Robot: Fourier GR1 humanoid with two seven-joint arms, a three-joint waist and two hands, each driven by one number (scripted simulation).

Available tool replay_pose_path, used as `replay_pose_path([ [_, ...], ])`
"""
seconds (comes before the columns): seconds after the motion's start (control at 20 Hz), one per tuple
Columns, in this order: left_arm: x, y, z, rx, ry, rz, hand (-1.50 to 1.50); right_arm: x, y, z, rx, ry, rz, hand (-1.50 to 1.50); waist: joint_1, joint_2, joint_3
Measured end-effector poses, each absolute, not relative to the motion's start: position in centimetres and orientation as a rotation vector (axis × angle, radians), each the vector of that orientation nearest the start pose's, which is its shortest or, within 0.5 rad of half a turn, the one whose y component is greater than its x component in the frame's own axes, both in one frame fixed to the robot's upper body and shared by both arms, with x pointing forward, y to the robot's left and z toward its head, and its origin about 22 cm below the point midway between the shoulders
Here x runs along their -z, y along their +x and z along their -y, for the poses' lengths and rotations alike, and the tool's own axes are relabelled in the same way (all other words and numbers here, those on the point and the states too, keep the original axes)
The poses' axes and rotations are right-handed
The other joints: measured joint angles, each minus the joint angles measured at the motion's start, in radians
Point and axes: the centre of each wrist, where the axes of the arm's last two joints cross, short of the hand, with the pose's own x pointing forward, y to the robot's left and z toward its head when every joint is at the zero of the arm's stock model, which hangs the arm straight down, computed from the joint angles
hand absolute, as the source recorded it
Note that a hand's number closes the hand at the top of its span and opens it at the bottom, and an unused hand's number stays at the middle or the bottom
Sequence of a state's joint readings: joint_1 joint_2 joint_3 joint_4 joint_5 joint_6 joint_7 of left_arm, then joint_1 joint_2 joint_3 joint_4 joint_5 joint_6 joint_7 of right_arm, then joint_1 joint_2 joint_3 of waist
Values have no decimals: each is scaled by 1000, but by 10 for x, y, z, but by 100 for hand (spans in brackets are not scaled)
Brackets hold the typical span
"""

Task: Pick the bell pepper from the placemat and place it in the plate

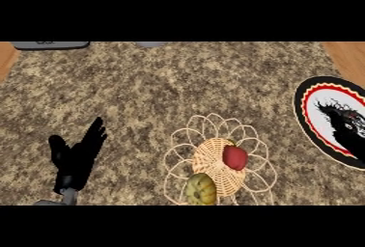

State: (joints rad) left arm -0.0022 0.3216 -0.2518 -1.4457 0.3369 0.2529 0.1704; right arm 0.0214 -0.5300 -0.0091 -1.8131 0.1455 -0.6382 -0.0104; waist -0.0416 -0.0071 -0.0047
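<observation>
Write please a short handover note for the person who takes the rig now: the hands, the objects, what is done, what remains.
Left hand: open, resting at lower left, holds nothing.
Right hand: not in view.
Bell pepper: red, on the woven placemat, untouched. A yellow-green item lies on the placemat's near edge.
Plate: at the right edge, partly cut off, nothing visible on it.
Done: nothing.
Left: grasp the pepper, carry it right, set it on the plate.

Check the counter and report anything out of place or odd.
Nothing stands out. A red pepper and a yellowish-green item lie on the woven placemat, the plate sits apart at right, and the left hand rests open.
</observation>
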Motion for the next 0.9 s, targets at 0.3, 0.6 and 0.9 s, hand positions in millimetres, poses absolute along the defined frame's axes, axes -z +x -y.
replay_pose_path([
  [0.3,30,233,-250,-15,24,1206,0,-102,175,290,-47,-1039,1901,-150,19,2,3],
  [0.6,29,233,-247,2,24,1209,0,-108,145,283,-331,-1042,1662,-150,28,5,1],
  [0.9,28,233,-247,18,10,1210,0,-128,137,259,-542,-1039,1418,-150,49,8,0],
])
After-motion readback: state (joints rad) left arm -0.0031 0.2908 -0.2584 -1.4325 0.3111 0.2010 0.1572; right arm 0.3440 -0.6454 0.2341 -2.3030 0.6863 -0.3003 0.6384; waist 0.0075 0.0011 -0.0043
